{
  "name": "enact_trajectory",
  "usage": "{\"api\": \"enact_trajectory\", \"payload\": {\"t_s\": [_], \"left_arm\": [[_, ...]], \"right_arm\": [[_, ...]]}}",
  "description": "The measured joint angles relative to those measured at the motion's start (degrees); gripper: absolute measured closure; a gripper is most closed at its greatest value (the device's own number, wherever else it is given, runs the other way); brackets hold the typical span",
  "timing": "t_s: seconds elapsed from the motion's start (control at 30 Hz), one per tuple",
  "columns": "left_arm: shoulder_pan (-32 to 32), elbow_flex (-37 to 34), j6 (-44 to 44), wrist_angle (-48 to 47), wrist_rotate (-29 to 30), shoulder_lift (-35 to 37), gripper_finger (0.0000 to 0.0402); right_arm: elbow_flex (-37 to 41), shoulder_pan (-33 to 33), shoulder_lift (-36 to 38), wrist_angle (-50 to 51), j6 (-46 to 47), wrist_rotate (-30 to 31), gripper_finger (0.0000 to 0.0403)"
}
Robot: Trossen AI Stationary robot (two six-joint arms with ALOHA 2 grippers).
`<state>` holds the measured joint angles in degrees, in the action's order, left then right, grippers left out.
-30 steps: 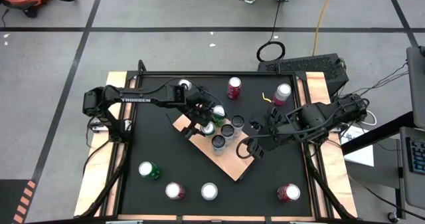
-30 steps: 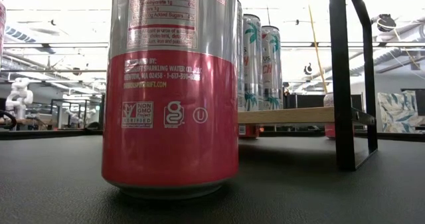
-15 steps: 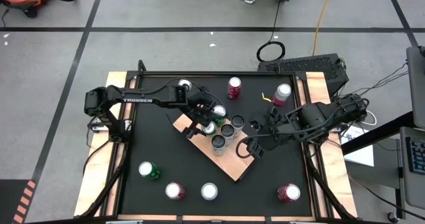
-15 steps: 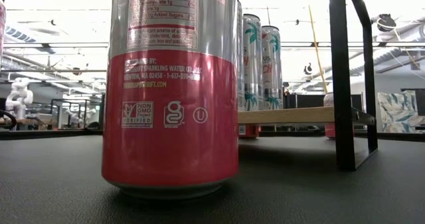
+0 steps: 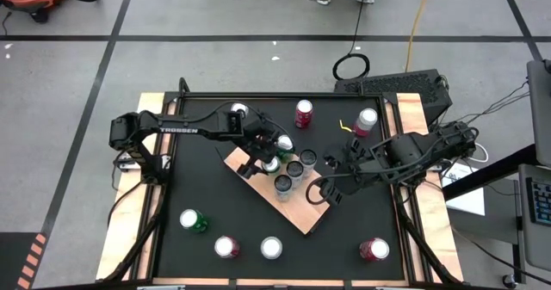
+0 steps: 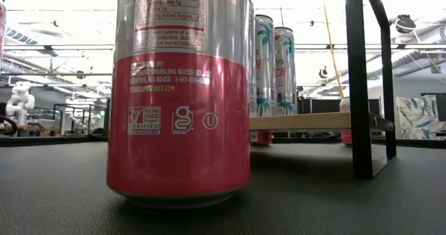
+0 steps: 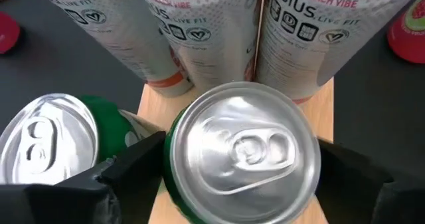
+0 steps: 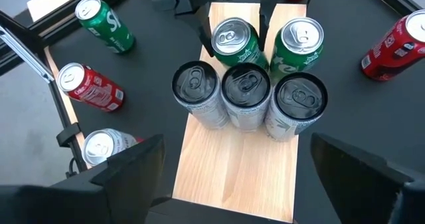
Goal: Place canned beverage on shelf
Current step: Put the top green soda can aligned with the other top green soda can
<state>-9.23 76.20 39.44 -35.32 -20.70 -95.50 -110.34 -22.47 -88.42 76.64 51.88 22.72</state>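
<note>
The shelf (image 5: 293, 211) is a light wood board lying slantwise mid-table. Three white cans with dark tops (image 8: 246, 84) stand on it in a row, and two green cans stand behind them. My left gripper (image 5: 263, 159) is open around one green can (image 7: 242, 151), its fingers close on either side of the can's body. This can stands upright on the board (image 7: 149, 104), next to the other green can (image 7: 46, 144). My right gripper (image 5: 320, 191) hangs open above the bare part of the shelf (image 8: 232, 171), holding nothing.
Loose cans stand on the black table around the shelf: a red one (image 5: 303, 111), a pink one (image 5: 368, 120) and a silver one (image 5: 238, 109) at the far side, and several along the near edge (image 5: 271, 248). One red can (image 6: 178, 95) fills the low view.
</note>
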Motion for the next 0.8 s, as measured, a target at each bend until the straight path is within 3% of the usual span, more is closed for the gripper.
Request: {"api": "enact_trajectory", "payload": {"t_s": [0.13, 0.37, 0.6, 0.8], "left_arm": [[0.0, 0.02, -0.06, 0.3, 0.17, 0.17, 0.0044], [0.04, 0.53, -1.85, -0.37, 2.18, 0.46, 0.0039], [0.0, 5.52, -10.34, -6.71, 4.42, 4.82, 0.0038], [-0.64, 5.2, -22.44, -14.24, 6.91, 10.6, 0.0041]], "right_arm": [[0.0, 0.03, 0.0, 0.02, 0.0, 0.01, 0.0051], [0.0, 0.03, 0.0, 0.0, 0.02, 0.35, 0.0051], [0.0, 0.03, 0.0, 0.13, 0.79, 1.3, 0.0051], [0.0, 0.03, -0.02, 0.58, 1.01, 1.38, 0.0051]]}}
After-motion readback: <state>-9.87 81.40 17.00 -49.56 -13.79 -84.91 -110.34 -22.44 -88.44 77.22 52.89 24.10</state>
